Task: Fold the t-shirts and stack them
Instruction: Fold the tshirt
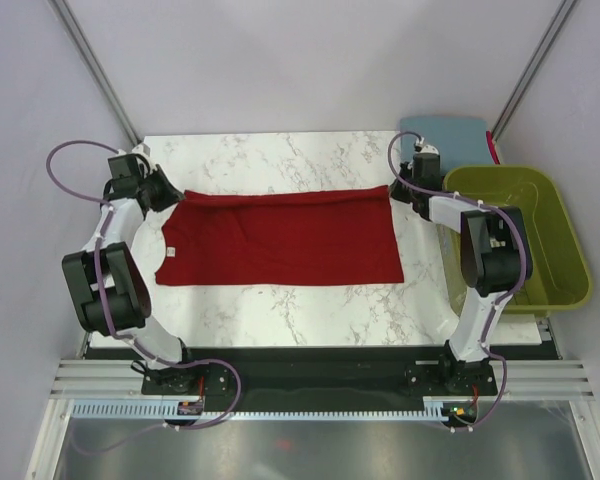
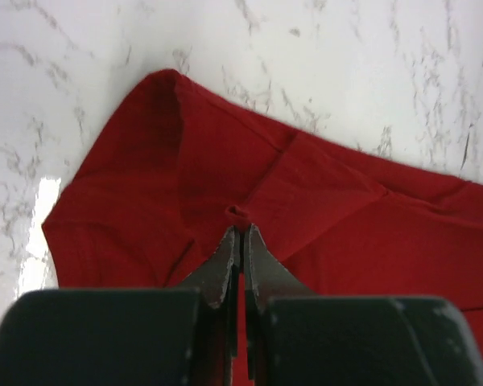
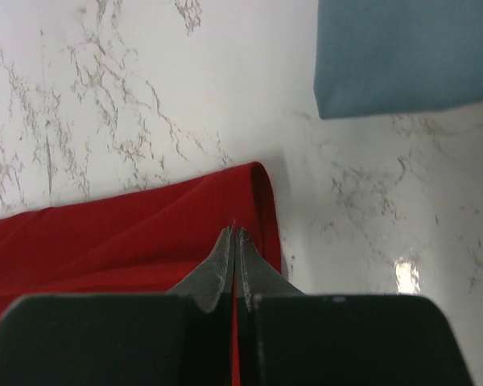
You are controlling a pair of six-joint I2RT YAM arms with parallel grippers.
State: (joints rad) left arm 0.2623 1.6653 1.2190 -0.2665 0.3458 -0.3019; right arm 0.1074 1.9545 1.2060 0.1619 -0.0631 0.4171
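Note:
The dark red t-shirt (image 1: pixel 280 238) lies spread across the middle of the marble table, folded lengthwise. My left gripper (image 1: pixel 170 196) is at its far left corner, shut on a pinch of the red cloth (image 2: pixel 238 214). My right gripper (image 1: pixel 398 192) is at its far right corner, shut on the red cloth's edge (image 3: pixel 258 201). The slate blue-grey t-shirt (image 1: pixel 445 135) lies folded at the far right corner of the table, and also shows in the right wrist view (image 3: pixel 402 56).
An olive-green basket (image 1: pixel 525 235) stands off the table's right side, close behind my right arm. The bare marble table (image 1: pixel 300 305) runs in front of the red shirt to the near edge.

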